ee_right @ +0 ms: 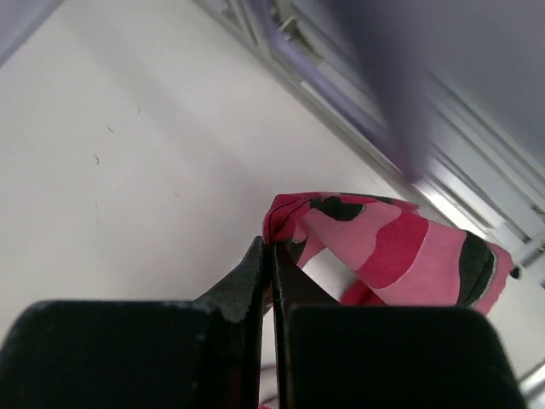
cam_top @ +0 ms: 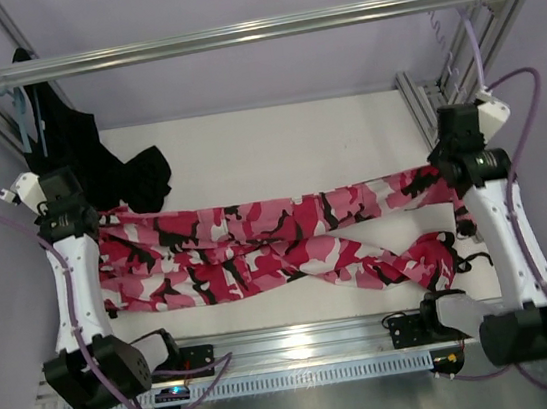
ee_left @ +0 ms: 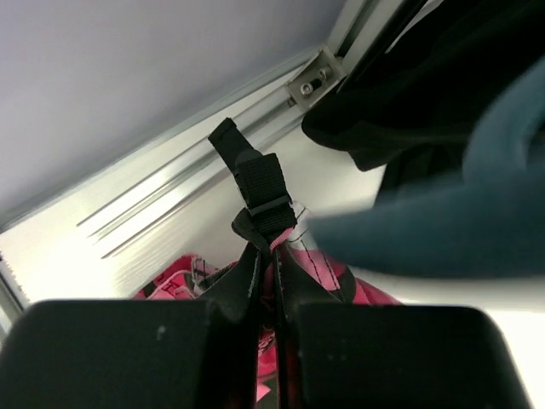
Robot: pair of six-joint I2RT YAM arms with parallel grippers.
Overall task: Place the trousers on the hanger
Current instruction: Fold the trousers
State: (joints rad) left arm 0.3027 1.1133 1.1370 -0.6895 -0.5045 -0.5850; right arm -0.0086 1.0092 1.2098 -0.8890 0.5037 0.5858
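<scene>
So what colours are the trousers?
The trousers are pink, red, white and black camouflage; top view shows it best.

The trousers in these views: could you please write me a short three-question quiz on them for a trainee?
1. True or false: the trousers lie in a crumpled pile at the table's middle.
2. Which end effector is shut on the trousers? A. left only B. right only C. both
3. What hangs at the left end of the rail?

Key
1. False: they are stretched across between the two arms.
2. C: the left end effector and the right end effector each pinch the fabric.
3. The black garment.
</scene>
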